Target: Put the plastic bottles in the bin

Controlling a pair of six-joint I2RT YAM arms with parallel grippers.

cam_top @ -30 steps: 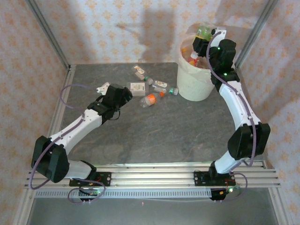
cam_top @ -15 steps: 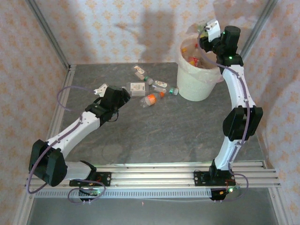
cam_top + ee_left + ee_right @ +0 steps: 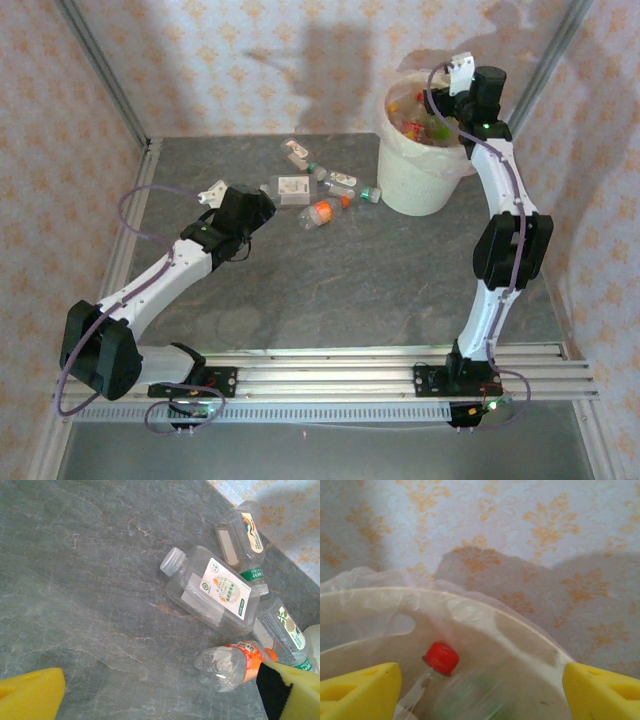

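Crushed clear plastic bottles (image 3: 212,592) clustered on grey worktop (image 3: 350,280), left gripper (image 3: 160,695) spread beside them, right gripper (image 3: 480,690) spread over round white bin (image 3: 415,190)

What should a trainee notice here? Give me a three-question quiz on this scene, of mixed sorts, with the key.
1. True or false: the right tool hangs above the bin.
2. The left tool is: A) open, with nothing between its fingers; B) shut on a bottle; C) shut on the bin's rim.
3. Fill in: in the right wrist view, the bottle cap inside the bin is ___.
Key: 1 true; 2 A; 3 red.
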